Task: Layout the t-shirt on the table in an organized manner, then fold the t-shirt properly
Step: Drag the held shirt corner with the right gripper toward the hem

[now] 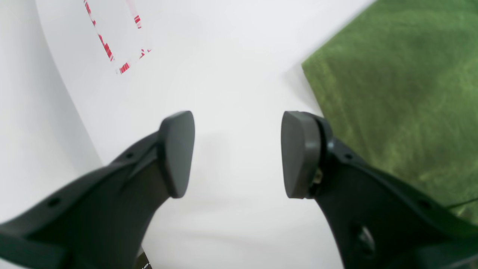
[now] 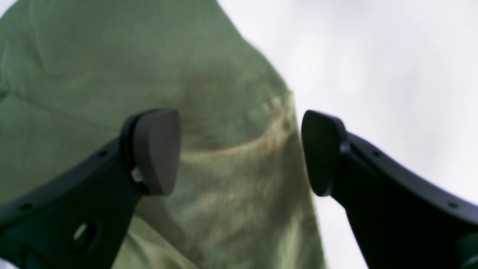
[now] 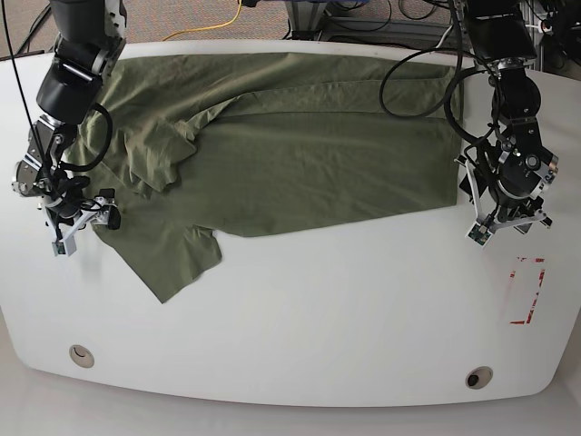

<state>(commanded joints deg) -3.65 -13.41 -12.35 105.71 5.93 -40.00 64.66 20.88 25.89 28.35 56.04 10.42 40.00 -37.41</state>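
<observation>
The olive-green t-shirt (image 3: 300, 154) lies spread across the far half of the white table (image 3: 318, 318), wrinkled, with a sleeve folded over near its left side and a flap reaching toward the front left. My left gripper (image 3: 505, 227) is open and empty just off the shirt's right edge. In the left wrist view it (image 1: 239, 153) hangs over bare table (image 1: 231, 56) with the shirt (image 1: 403, 93) to its right. My right gripper (image 3: 80, 221) is open at the shirt's left edge. In the right wrist view it (image 2: 241, 153) straddles that shirt edge (image 2: 112, 74).
A red tape rectangle (image 3: 528, 291) lies at the right of the table and also shows in the left wrist view (image 1: 112, 48). Two round grommet holes (image 3: 82, 355) (image 3: 478, 376) sit near the front edge. Cables (image 3: 218, 23) run behind the table's far edge.
</observation>
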